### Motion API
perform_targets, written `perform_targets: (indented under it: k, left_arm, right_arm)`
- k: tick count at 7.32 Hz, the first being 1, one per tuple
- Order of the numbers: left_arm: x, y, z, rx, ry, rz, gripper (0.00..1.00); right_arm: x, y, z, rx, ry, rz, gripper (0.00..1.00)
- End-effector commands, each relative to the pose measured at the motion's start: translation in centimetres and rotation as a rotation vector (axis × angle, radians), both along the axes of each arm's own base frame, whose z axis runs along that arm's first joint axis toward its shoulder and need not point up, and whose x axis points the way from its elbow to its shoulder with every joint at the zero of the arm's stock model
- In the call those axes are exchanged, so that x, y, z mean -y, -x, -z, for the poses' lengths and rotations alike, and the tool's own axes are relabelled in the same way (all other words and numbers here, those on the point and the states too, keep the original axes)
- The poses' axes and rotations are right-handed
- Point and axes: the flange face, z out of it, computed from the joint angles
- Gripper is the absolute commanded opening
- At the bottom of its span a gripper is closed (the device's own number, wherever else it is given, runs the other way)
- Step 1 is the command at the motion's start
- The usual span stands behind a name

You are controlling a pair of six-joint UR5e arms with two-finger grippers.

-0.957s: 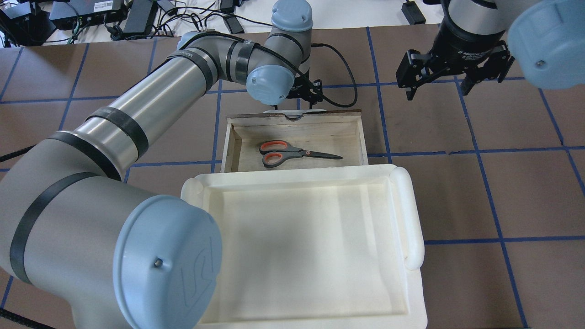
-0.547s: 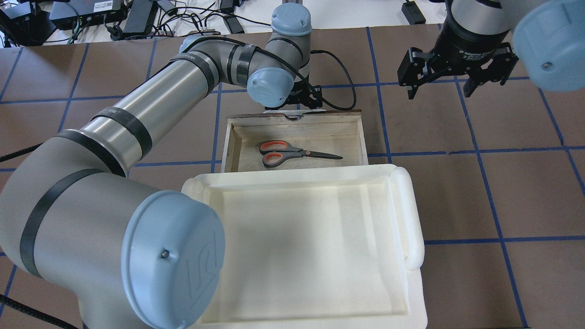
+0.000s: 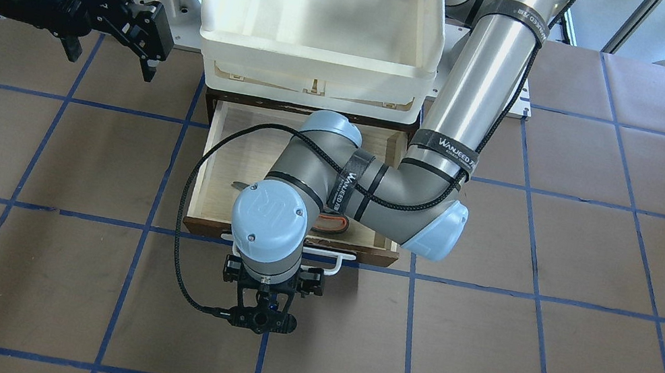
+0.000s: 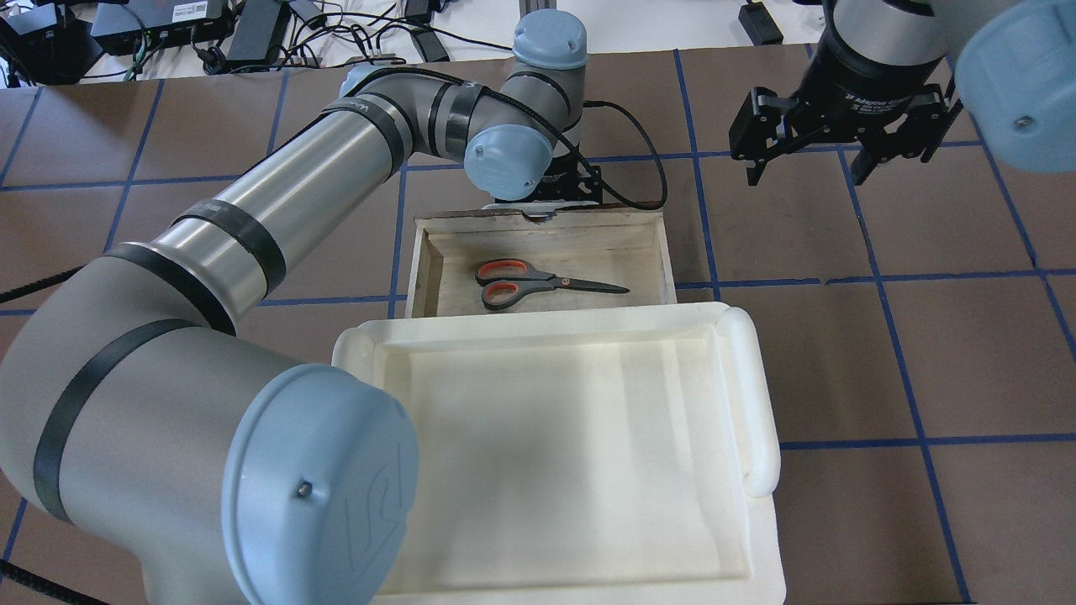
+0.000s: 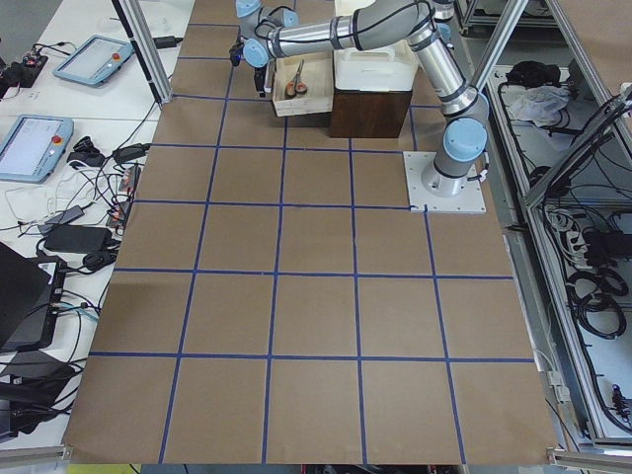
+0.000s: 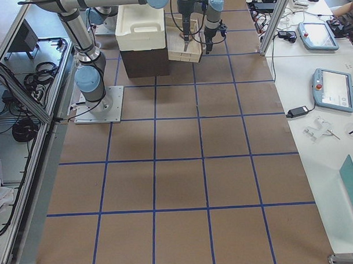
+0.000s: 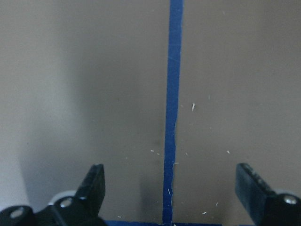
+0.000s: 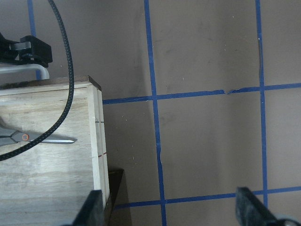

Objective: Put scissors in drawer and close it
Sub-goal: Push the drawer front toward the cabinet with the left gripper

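The scissors (image 4: 538, 283) lie flat inside the open wooden drawer (image 4: 668, 252), handles to the left in the overhead view. In the front-facing view my left arm hides most of the scissors (image 3: 239, 184). My left gripper (image 3: 266, 274) points down at the table just beyond the drawer's white bar handle (image 3: 339, 257). Its fingers (image 7: 94, 184) are spread wide with nothing between them. My right gripper (image 4: 809, 161) is open and empty, hovering above the table to the drawer's far right. The right wrist view shows the drawer's corner (image 8: 98, 141) and the scissor blade (image 8: 51, 138).
A white plastic bin (image 4: 756, 395) sits on the dark cabinet that the drawer slides out of. My left arm's cable (image 3: 186, 243) loops beside the drawer. Cables and power bricks (image 4: 252, 34) lie past the table's far edge. Blue tape lines grid the brown table.
My left wrist has shifted a little toward the drawer. My right gripper has risen slightly. The drawer and scissors have not moved.
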Motion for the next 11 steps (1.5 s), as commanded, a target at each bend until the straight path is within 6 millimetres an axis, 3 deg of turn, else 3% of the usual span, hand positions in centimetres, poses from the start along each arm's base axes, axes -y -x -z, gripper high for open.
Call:
perform_targets:
  k: [1, 5, 11]
  left_arm:
    - [-0.8, 0.4, -1.0, -0.012, -0.010, -0.026, 1.00]
    - [-2.5, 0.4, -3.6, -0.002, -0.034, -0.025, 1.00]
    - [-6.6, -0.7, -4.0, 0.026, -0.097, -0.019, 1.00]
  right_arm:
    - [-0.1, 0.0, 0.1, 0.009, -0.010, 0.000, 1.00]
    - [-0.3, 0.2, 0.6, 0.005, -0.044, 0.000, 1.00]
    - [-0.2, 0.5, 0.5, -0.004, -0.038, -0.042, 1.00]
